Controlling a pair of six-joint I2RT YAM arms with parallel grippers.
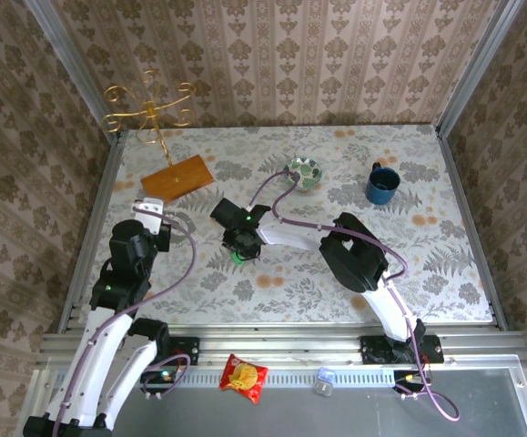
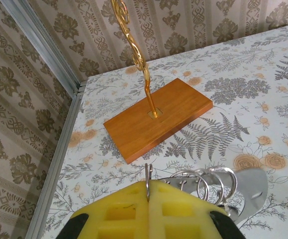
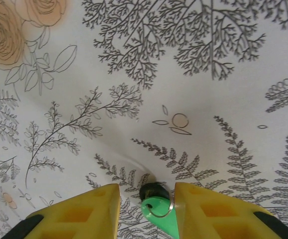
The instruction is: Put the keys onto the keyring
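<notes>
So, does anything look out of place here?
A red and yellow snack packet lies on the metal rail between the arm bases, with a small clear container beside it. Neither seems part of the key work on the tabletop.

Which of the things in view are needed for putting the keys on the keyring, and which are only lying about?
For the job:
- green key
- black key
- keyring, held in the shut left gripper

Lying about:
- gold stand
- bowl
- mug
- snack packet
</notes>
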